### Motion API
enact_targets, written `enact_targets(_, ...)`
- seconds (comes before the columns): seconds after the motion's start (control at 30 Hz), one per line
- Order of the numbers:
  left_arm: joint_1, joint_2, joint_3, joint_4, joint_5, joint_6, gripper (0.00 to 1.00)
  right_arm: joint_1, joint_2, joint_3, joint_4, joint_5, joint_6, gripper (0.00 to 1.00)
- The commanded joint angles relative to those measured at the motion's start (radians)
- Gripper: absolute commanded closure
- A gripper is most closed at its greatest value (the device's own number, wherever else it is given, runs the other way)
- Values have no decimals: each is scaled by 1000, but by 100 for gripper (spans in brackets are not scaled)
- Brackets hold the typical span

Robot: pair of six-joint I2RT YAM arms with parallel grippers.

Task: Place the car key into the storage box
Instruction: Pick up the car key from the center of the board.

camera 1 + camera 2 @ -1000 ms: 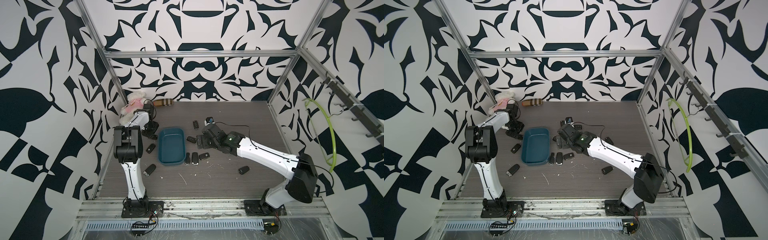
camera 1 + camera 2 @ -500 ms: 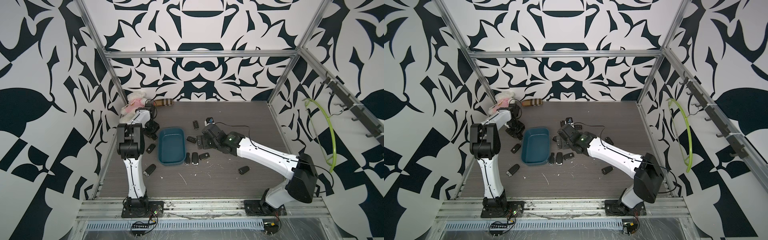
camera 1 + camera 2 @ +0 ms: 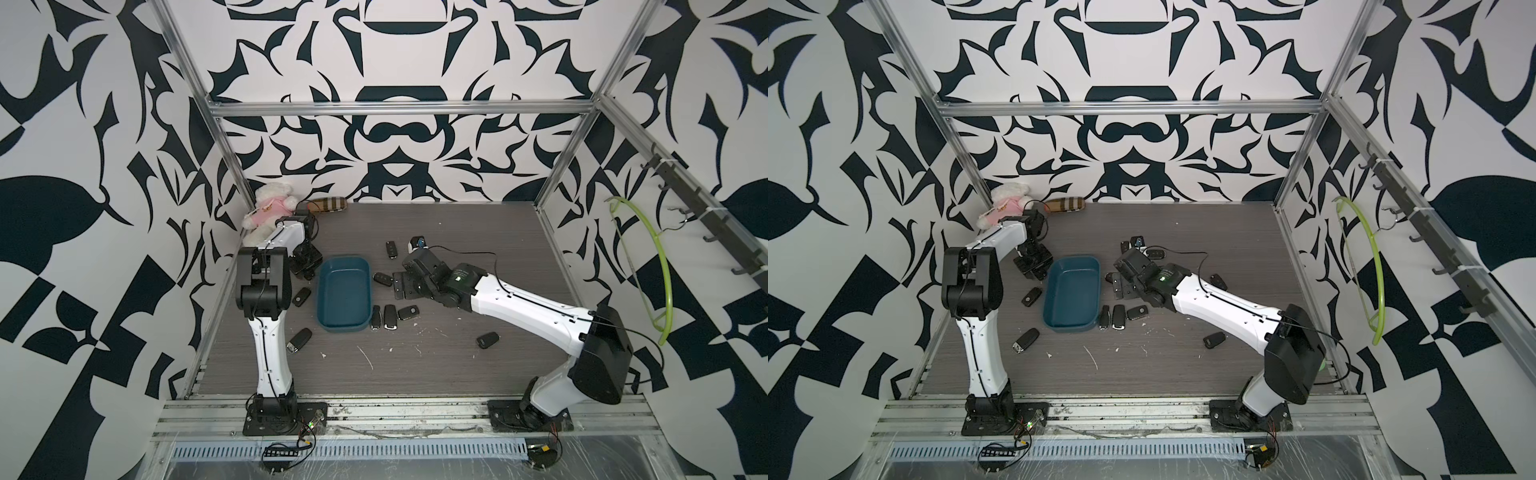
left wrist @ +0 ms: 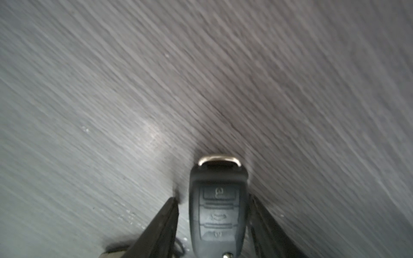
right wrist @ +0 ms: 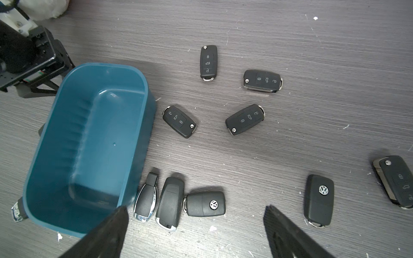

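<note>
The storage box [image 3: 344,297] [image 3: 1073,295] [image 5: 89,145] is a dark teal bin standing empty on the grey table. My left gripper [image 3: 306,266] [image 3: 1034,264] [image 4: 213,198] is low at the box's far left corner. A black car key [image 4: 218,210] lies on the table between its jaws. One finger [image 4: 257,207] is against the key's side and the other finger [image 4: 169,212] stands a small gap off. My right gripper [image 3: 401,284] [image 3: 1119,286] [image 5: 195,207] hangs wide open over loose keys right of the box, holding nothing.
Several black key fobs lie round the box, among them a row [image 3: 390,318] at its near right corner, one [image 3: 301,296] on its left and one [image 3: 487,340] by the right arm. A teddy bear [image 3: 270,208] and a plaid pouch [image 3: 328,205] sit at the back left.
The left arm's elbow has swung slightly to the right and its wrist has settled lower beside the box. The right arm has barely moved.
</note>
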Motion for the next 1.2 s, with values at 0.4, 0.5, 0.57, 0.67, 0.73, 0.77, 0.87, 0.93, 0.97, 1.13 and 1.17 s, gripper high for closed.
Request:
enact_targets(0.4, -3, -41, -11, -33, -40, 38, 68, 6, -27, -12, 6, 7, 32, 5)
enact_targets(0.5, -2, -71, -13, -36, -41, 44, 67, 9, -27, -9, 8, 7, 32, 5)
enact_targets(0.57, -3, -94, -8, -47, -37, 49, 67, 11, -24, -7, 8, 6, 32, 5)
enact_targets(0.67, -3, -142, -9, -60, -21, 54, 67, 14, -23, -6, 11, 4, 32, 5)
enact_targets(0.73, -3, -175, -11, -75, -8, 59, 67, 15, -22, -7, 13, 4, 32, 5)
enact_targets(0.77, -4, -193, -10, -83, 2, 64, 66, 16, -22, -7, 13, 4, 32, 5)
enact_targets(0.87, -19, -249, -24, -94, 17, 88, 66, 15, -25, -8, 16, 7, 31, 5)
enact_targets(0.93, -37, -284, -38, -90, 28, 110, 64, 16, -26, -8, 17, 8, 29, 5)
enact_targets(0.97, -52, -299, -46, -88, 34, 120, 63, 15, -27, -7, 17, 10, 27, 5)
enact_targets(1.13, -143, -343, -69, -70, 67, 184, 62, 16, -24, -4, 17, 10, 29, 5)
enact_targets(1.17, -167, -348, -72, -66, 67, 198, 62, 16, -25, -5, 17, 10, 32, 5)
